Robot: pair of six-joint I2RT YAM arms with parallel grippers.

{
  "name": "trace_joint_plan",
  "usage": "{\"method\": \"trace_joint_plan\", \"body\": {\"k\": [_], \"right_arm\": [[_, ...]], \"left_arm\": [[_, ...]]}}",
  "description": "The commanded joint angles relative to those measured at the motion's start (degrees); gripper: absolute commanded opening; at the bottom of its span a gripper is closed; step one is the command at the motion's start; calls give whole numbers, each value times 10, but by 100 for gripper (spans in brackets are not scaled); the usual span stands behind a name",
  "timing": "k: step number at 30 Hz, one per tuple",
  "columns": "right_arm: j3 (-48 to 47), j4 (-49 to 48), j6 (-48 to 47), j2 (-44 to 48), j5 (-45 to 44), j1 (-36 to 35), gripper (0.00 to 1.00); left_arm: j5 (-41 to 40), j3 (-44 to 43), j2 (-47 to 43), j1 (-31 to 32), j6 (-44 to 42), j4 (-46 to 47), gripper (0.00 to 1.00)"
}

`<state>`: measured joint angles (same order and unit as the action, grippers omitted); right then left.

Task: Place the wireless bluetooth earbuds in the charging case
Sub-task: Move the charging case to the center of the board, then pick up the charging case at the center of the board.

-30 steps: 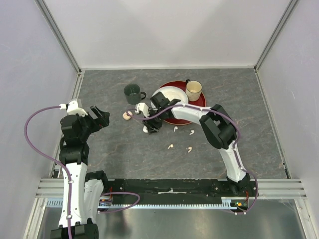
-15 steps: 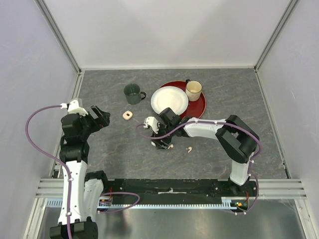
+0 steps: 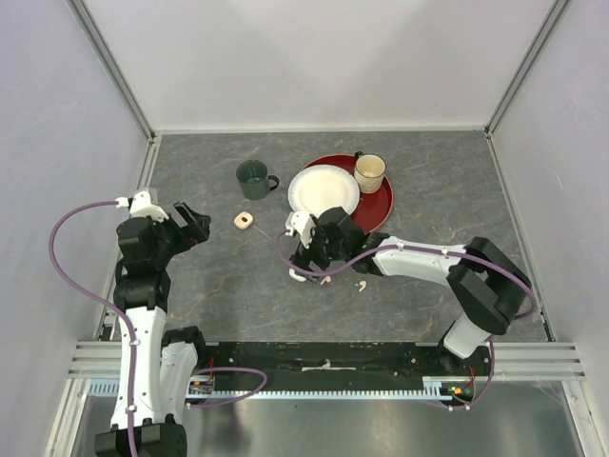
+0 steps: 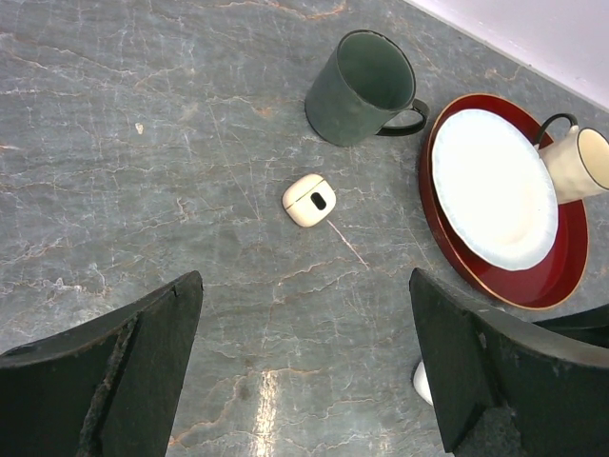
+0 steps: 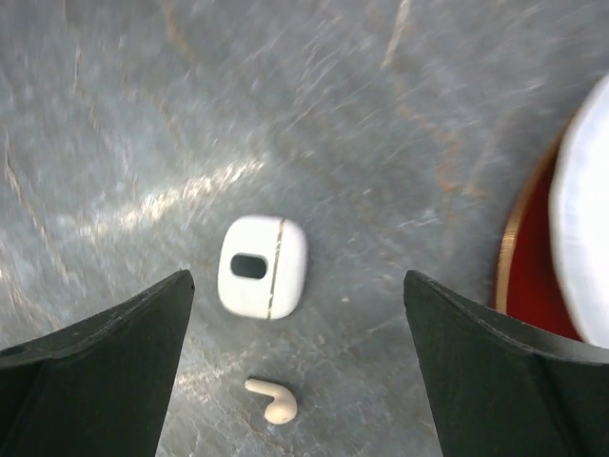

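My right claw (image 3: 311, 257) hangs spread and empty over the white rounded plastic charging case (image 5: 264, 280) on the grey marbled bench (image 5: 381, 114), with a tiny pale comma-shaped earbud (image 5: 271, 400) just beside it. Pickup is next, I judge: descend, centre finely, pinch it.

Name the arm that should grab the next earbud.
Right. The right pincer, open, hangs over the white case, with an earbud lying beside it. The left pincer, also open, sits far off to the side.
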<state>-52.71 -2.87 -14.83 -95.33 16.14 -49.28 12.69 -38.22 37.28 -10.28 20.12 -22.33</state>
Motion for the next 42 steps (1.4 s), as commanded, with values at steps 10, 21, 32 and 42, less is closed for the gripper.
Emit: {"method": "trace_joint_plan", "body": {"k": [10, 21, 32, 42], "right_arm": [[-50, -39, 235, 156, -54, -1, 98], [16, -22, 163, 69, -127, -25, 87], [-6, -13, 120, -7, -131, -46, 79], [-11, -12, 115, -21, -139, -49, 80]], "left_arm": [[23, -13, -1, -4, 3, 5, 95], [23, -13, -5, -4, 3, 4, 95], [22, -12, -4, -4, 3, 4, 95], [22, -12, -2, -4, 4, 5, 95]]}}
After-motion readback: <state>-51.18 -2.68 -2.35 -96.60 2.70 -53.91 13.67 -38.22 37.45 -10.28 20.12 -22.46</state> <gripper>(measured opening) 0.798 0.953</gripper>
